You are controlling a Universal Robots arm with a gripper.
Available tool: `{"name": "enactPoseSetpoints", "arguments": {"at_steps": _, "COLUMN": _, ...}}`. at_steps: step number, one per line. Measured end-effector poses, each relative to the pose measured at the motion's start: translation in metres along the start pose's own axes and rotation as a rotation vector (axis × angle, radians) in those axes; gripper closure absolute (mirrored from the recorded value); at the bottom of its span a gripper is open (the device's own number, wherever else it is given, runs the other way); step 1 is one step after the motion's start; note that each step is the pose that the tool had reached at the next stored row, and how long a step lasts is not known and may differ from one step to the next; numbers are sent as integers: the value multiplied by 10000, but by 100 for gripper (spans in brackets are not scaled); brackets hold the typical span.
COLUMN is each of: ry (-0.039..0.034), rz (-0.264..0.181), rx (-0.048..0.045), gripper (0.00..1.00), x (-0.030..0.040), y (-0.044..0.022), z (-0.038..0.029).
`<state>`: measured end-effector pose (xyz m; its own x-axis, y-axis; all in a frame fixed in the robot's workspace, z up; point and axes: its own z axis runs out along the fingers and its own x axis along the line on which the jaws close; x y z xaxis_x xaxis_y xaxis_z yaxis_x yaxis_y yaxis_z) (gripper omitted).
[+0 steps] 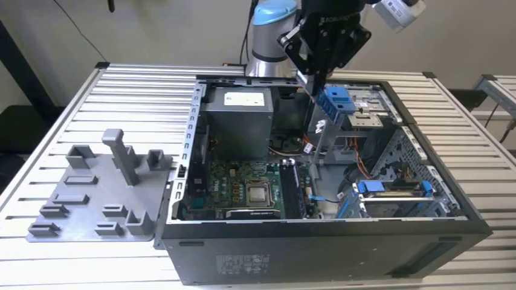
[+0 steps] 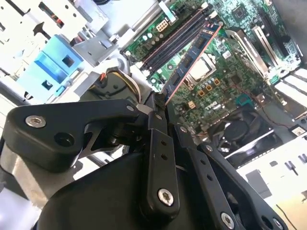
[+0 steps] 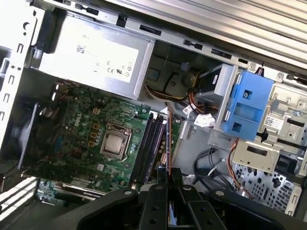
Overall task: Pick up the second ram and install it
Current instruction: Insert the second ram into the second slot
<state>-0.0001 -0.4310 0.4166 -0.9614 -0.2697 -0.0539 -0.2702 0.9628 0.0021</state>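
Black linkage arms of the gripper (image 2: 160, 106) crowd the foreground in both wrist views, and its fingers are clamped on the middle of the ram stick (image 2: 192, 62), a thin module hanging edge-on below them.

Directly beneath the gripper sits the open computer case (image 1: 322, 254), lying on its side on a slatted metal table (image 1: 105, 96). Under the stick's lower edge lies the green motherboard (image 3: 81, 139). Off to one side of the gripper, higher in the case, is the grey power supply (image 3: 96, 55); on the opposite side, close by, is a blue drive bracket (image 3: 244, 108). Outside the case, well apart from the gripper, stands a grey holder tray (image 1: 89, 193).

On the board just below the stick's tip run the dark memory slots (image 3: 152, 146), parallel to the module, with the bare processor (image 3: 114, 143) beside them.

Risks, as a judgement: the stick looks held near its middle only, so it could swing or tilt in the grip and meet the slot at an angle. A small sideways offset would put it on the slot wall or in a neighbouring slot. Pressing while misaligned could bend the module or strain the socket. Loose cables (image 3: 184, 98) near the bracket could snag the linkage.
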Motion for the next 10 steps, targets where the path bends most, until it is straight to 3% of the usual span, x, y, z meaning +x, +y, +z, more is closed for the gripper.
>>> {"name": "enactPoseSetpoints", "arguments": {"at_steps": 3, "ry": 131, "rz": 72, "rx": -1, "gripper": 85, "x": -2, "y": -1, "z": 11}}
{"name": "enactPoseSetpoints", "arguments": {"at_steps": 10, "ry": 140, "rz": 1201, "rx": 55, "gripper": 85, "x": 0, "y": -1, "z": 53}}
